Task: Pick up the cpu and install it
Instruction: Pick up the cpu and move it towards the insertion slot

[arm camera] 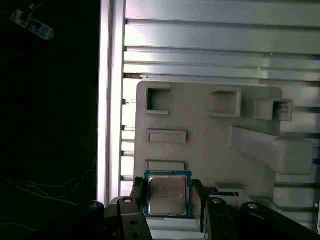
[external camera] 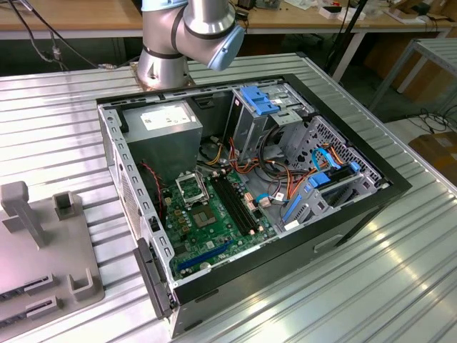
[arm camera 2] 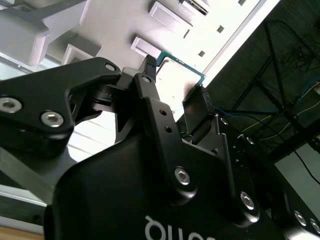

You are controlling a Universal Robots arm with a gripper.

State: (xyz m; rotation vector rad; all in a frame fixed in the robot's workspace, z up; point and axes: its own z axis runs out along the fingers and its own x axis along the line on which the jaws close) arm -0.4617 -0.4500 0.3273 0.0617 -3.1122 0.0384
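In the first wrist view the cpu (arm camera: 167, 194), a small square chip with a silver-grey top and a green rim, sits between the two black fingers of my gripper (arm camera: 169, 189), which press on its opposite edges. It hangs over the grey fixture tray (arm camera: 205, 125). The second wrist view shows the same grip from the side: my gripper (arm camera 2: 175, 82) is shut on the green-rimmed cpu (arm camera 2: 181, 75). In the exterior view the green motherboard (external camera: 211, 225) lies in the open computer case, and its silver-framed socket (external camera: 191, 188) stands uncovered.
The grey fixture tray (external camera: 43, 246), with raised posts and slots, lies at the exterior view's left on the ribbed metal table (external camera: 343, 286). Inside the case are a power supply (external camera: 161, 123), black memory slots (external camera: 235, 204), drive cages with blue clips (external camera: 260, 100) and loose cables (external camera: 275, 171).
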